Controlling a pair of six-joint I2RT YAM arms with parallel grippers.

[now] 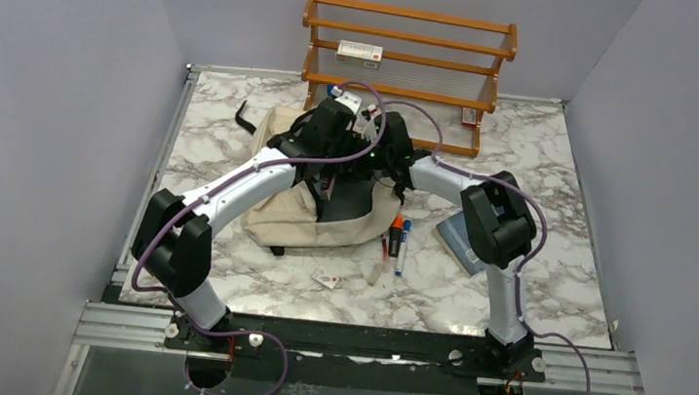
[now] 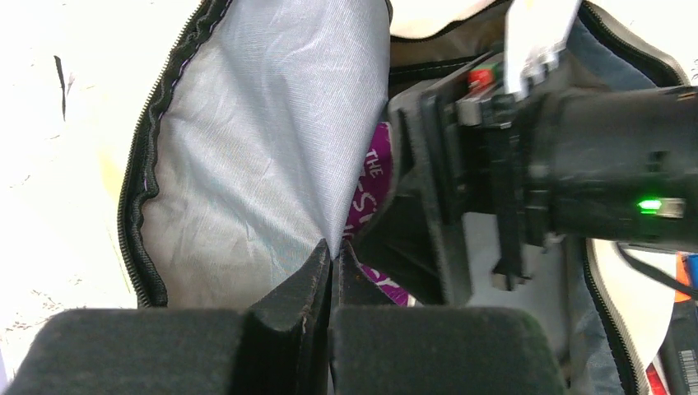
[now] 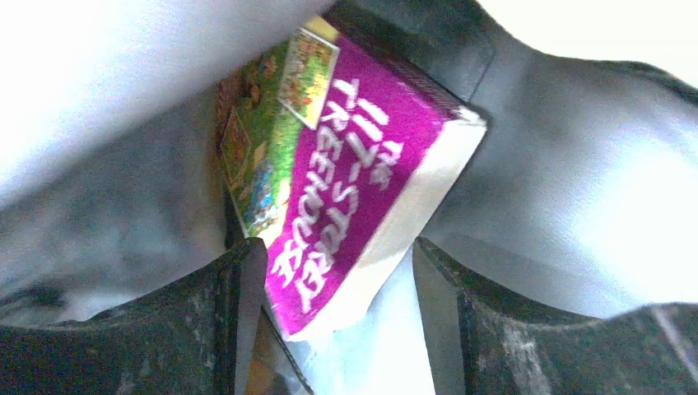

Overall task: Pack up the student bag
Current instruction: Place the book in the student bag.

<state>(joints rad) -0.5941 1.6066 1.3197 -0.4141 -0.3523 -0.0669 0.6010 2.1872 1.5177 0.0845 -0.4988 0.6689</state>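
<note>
The cream student bag (image 1: 290,213) lies in the middle of the table with its mouth open. My left gripper (image 1: 336,147) is at the mouth, shut on a fold of the grey lining (image 2: 263,156), which it pinches at its tips (image 2: 332,251). My right gripper (image 1: 376,156) reaches inside the bag and also shows in the left wrist view (image 2: 449,189). Its jaws (image 3: 337,280) are open around a purple "117-Storey Treehouse" book (image 3: 354,189). The book touches the left finger (image 3: 243,304), with a gap to the right finger. The book's edge also shows in the left wrist view (image 2: 369,185).
Several markers and pens (image 1: 398,237) and a blue notebook (image 1: 462,241) lie right of the bag. A small card (image 1: 329,279) lies in front of it. A wooden rack (image 1: 407,52) with a white box (image 1: 359,53) stands at the back.
</note>
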